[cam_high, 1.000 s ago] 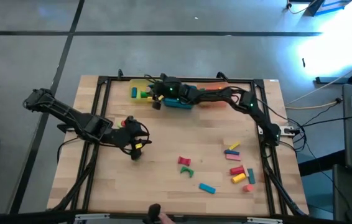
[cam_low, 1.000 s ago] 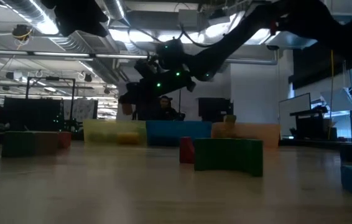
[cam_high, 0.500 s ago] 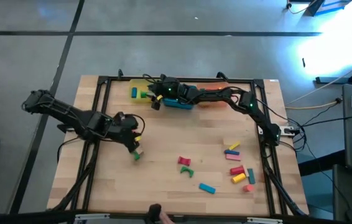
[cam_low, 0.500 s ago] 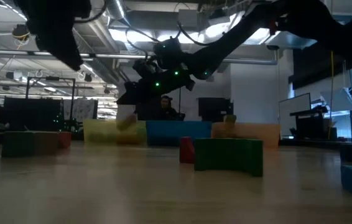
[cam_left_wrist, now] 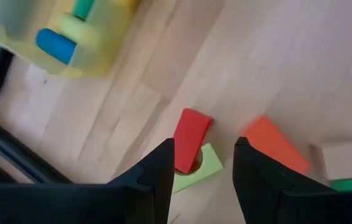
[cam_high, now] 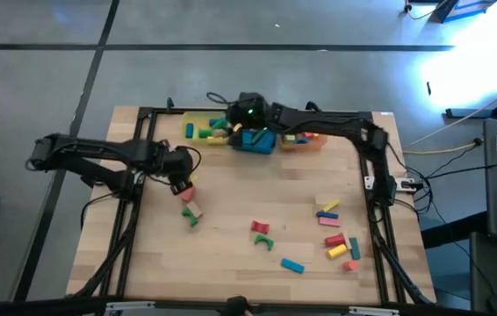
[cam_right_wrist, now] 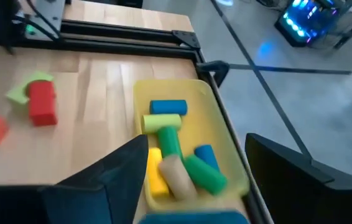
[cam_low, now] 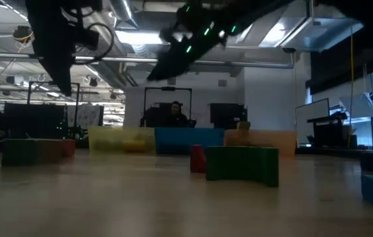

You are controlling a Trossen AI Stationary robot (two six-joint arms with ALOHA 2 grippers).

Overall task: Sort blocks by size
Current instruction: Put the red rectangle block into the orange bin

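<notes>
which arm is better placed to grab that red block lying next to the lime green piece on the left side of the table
The left. The left gripper hangs open just above the red block and lime green piece. The right gripper is open over the yellow tray at the far edge.

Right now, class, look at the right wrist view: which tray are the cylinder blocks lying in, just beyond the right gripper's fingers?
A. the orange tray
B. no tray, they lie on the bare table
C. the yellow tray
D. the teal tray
C: the blue, green, yellow and tan cylinder blocks lie inside the yellow tray, seen just past the open right gripper.
</notes>
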